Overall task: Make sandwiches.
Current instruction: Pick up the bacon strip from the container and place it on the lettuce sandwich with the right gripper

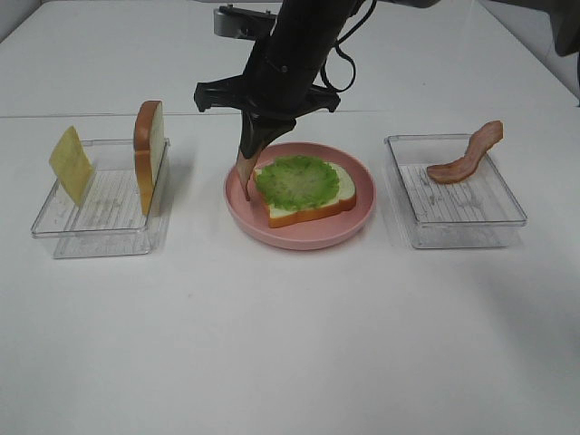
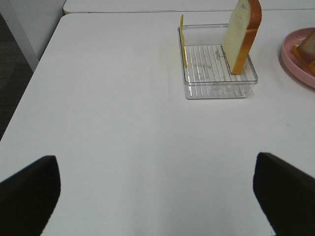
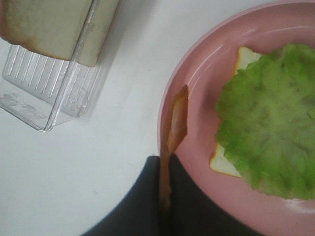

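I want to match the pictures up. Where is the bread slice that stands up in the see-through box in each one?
Exterior high: the bread slice stands on edge at the right side of the left clear tray.
Left wrist: in that tray, bread slice across from the cheese slice.
Right wrist: close up, behind the tray's wall.
Shared landmark: the pink plate, next to the tray in every view.

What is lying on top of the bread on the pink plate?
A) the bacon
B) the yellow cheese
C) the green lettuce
C: the green lettuce covers the bread slice on the pink plate, while the cheese stands in the left tray.
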`<act>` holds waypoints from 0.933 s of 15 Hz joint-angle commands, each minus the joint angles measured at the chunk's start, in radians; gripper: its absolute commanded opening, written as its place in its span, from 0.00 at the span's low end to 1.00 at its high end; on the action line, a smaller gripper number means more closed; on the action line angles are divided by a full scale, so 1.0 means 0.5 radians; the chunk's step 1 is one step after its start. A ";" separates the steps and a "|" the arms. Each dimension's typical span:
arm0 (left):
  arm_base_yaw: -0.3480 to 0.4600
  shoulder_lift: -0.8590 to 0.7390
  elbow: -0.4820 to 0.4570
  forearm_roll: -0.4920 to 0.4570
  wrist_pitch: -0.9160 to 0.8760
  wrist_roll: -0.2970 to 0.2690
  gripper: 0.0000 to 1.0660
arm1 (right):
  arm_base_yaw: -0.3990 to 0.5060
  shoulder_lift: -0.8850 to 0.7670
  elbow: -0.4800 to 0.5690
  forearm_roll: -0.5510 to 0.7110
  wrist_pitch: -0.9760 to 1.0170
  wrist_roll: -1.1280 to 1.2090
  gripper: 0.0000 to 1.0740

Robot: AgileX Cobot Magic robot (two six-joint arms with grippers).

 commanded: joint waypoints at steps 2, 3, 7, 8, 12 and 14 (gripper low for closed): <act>-0.012 -0.026 0.002 0.002 -0.004 -0.012 0.94 | 0.002 0.040 -0.004 -0.278 -0.024 -0.016 0.00; -0.012 -0.026 0.002 0.002 -0.004 -0.012 0.94 | -0.002 0.054 -0.002 -0.398 -0.022 -0.006 0.00; -0.012 -0.026 0.002 0.002 -0.004 -0.012 0.94 | -0.006 0.118 -0.002 -0.458 -0.064 -0.016 0.00; -0.012 -0.026 0.002 0.002 -0.004 -0.012 0.94 | -0.006 0.126 -0.002 -0.460 -0.076 -0.016 0.00; -0.012 -0.026 0.002 0.002 -0.004 -0.012 0.94 | -0.006 0.124 -0.002 -0.552 -0.142 -0.060 0.05; -0.012 -0.026 0.002 0.002 -0.004 -0.012 0.94 | -0.006 0.124 -0.002 -0.652 -0.142 -0.056 0.10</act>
